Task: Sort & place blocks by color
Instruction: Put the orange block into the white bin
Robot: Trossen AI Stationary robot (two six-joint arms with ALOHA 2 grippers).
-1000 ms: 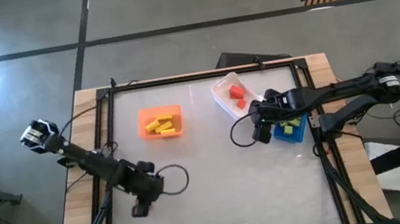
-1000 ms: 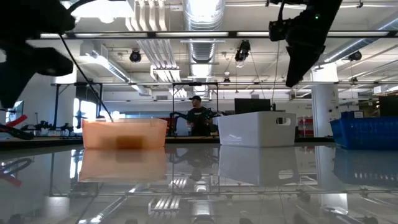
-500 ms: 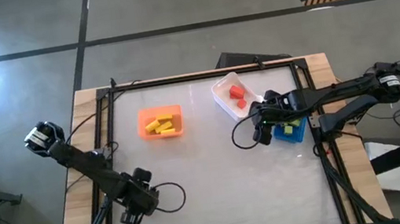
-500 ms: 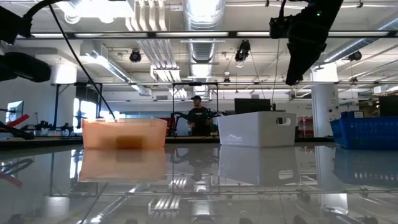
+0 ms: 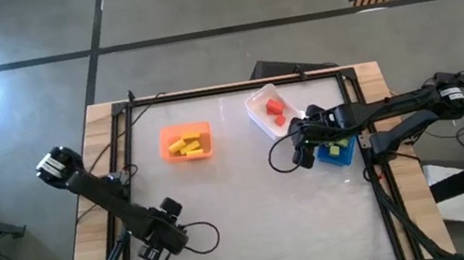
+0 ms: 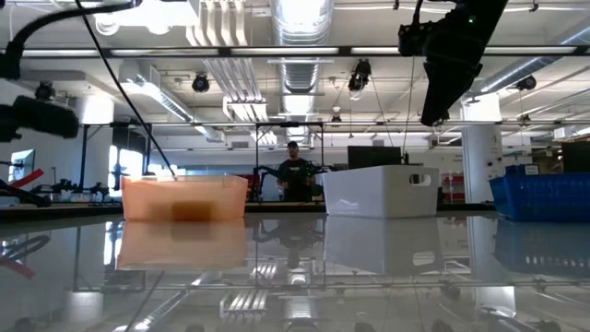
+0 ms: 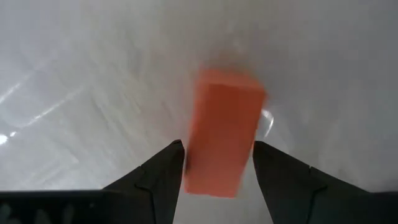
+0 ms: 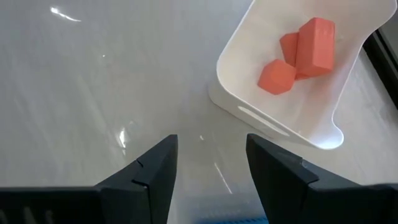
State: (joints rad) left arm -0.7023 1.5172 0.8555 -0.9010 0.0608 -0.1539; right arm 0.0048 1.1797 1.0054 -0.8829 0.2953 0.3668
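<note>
My left gripper (image 5: 156, 249) is over the table's near left part, raised above the glass (image 6: 37, 115), and open above a red block (image 7: 224, 124). The gripper hides that block in the high view. My right gripper (image 5: 303, 154) hangs open and empty above the table between the white bin (image 5: 260, 117) and the blue bin (image 5: 345, 155); its fingers (image 8: 208, 146) stand wide apart. Red blocks (image 8: 298, 53) lie in the white bin, yellow blocks (image 5: 186, 143) in the orange bin (image 5: 184, 128), and green blocks (image 5: 336, 146) in the blue bin. My left gripper holds its two open fingers over the red block's long sides at one end (image 7: 202, 171). The fingers lie along the block, and its other end sticks out past the fingertips. The block is still on the table.
The three bins stand across the far half of the table. A black frame (image 5: 122, 165) runs along the table's edges, and a loop of cable (image 5: 200, 236) lies beside my left gripper. In the low view a person (image 6: 293, 175) shows in the room beyond.
My left gripper has gone toward the table's near edge and a little to the left, coming down empty to the red block. My right gripper has kept still.
</note>
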